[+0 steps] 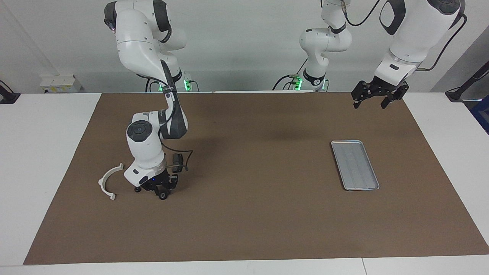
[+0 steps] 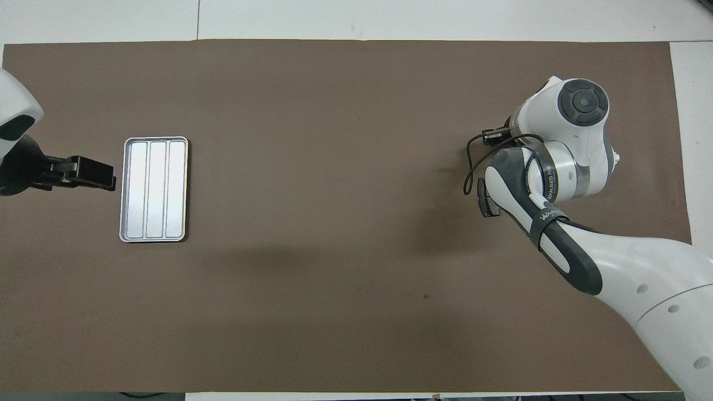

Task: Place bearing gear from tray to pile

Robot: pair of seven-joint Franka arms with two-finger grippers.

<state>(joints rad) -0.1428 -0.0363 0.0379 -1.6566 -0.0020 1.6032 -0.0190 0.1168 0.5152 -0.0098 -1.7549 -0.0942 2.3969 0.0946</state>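
I judge the small dark bearing gear (image 1: 137,189) under my right gripper (image 1: 160,193) hard, light and apt to roll, best pinched across its rim; I cannot tell that gripper's finger state, while my waiting left gripper (image 1: 374,100) hangs wide apart, holding nothing.

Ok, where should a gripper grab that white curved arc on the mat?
Take the white arc at mid-curve from straight above, one finger inside the bend and one outside. It lies flat on the mat, and its band looks thin.

Light: you get bright, even overhead light | Shadows: soft smudges on the brown mat (image 1: 244,214) | Glare: tray (image 2: 154,189) shines pale | Focus: sharp
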